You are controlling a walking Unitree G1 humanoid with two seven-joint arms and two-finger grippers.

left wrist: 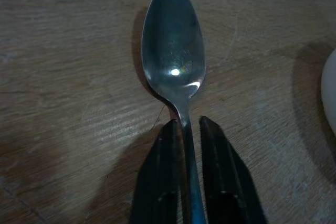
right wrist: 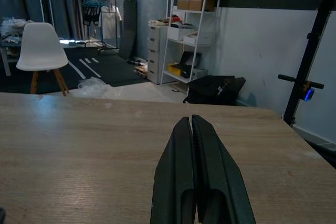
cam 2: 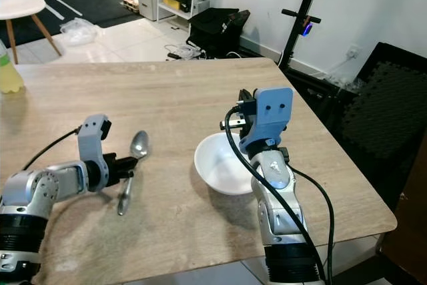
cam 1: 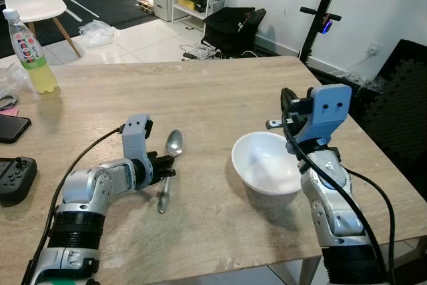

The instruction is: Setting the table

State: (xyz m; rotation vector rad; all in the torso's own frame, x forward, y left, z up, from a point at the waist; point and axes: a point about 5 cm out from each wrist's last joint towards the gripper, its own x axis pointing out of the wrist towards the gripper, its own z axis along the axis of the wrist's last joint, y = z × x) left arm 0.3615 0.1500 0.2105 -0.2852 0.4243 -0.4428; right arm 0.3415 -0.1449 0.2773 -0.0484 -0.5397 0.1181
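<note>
Here the left hand [left wrist: 185, 129] is open around the handle of the spoon [cam 1: 168, 169], lying on the surface [cam 1: 220, 91] with its bowl pointing away, just left of the bowl [cam 1: 268, 163]; the right hand [right wrist: 195, 124], pressed together, hovers above that.

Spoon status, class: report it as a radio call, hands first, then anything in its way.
Left hand open around spoon handle, spoon flat on table. Right hand shut, empty, raised beside white bowl. Bowl sits right of spoon, apart from it.
</note>
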